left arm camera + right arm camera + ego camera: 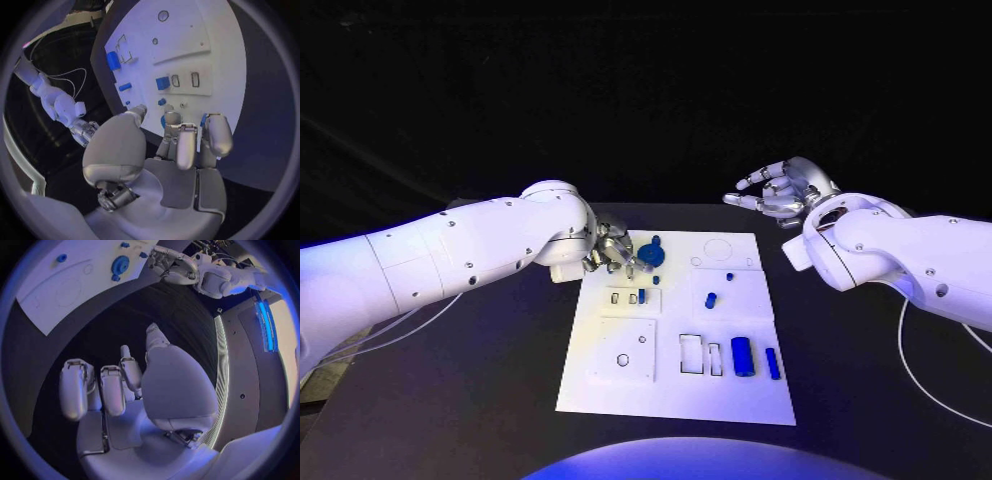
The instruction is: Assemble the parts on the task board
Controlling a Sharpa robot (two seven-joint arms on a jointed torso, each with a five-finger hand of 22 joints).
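on the black table (473, 400) we see the white task board (675, 395), blue parts (741, 356) on it. left hand (610, 250) sits at the board's far left edge beside a round blue part (651, 254); grip we can't tell. right hand (783, 190) hovers off the board, fingers apart, holding nothing.

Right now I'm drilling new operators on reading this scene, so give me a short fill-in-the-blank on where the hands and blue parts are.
1. The left hand is beside the round blue part near the task board's ____ edge.
2. The right hand is held off the board, with its fingers apart, holding ____.
3. The two long blue parts lie beside each other near the board's ____ edge.

Missing words: far; nothing; right
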